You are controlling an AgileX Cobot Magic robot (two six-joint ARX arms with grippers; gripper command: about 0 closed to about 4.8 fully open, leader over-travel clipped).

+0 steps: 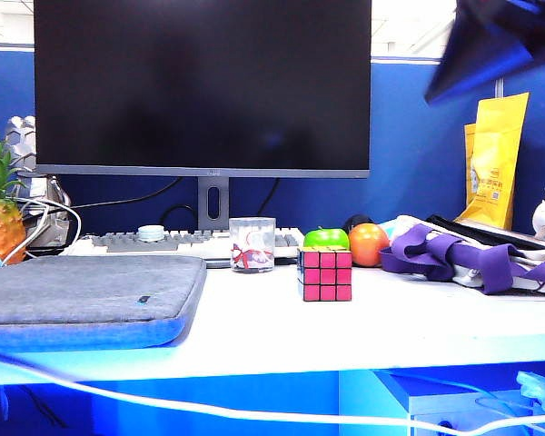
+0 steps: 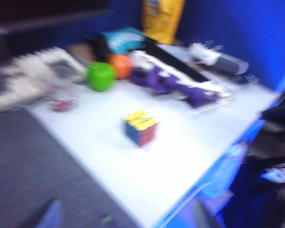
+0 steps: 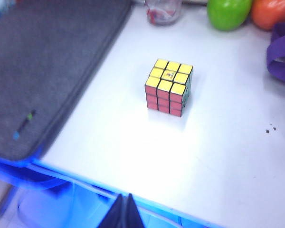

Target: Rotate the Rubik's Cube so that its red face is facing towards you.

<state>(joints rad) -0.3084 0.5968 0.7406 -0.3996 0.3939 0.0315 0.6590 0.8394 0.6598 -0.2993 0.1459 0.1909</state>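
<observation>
The Rubik's Cube [image 1: 326, 274] stood at the centre of the exterior frame on the white table [image 1: 363, 327], the red face [image 1: 326, 275] toward the camera, yellow uppermost. Behind it sat a green apple [image 1: 326, 238]. The right gripper [image 3: 125, 213], empty, hung with fingers pressed together. The left gripper [image 2: 128, 216], blurred, held nothing, fingers wide apart.

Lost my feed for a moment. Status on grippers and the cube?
Right gripper shut, off the table's near edge, empty. Left gripper open, clear of the cube, empty. Rubik's Cube on the table, red face toward camera, yellow on top. Green apple and orange behind it, glass cup to its left.
</observation>
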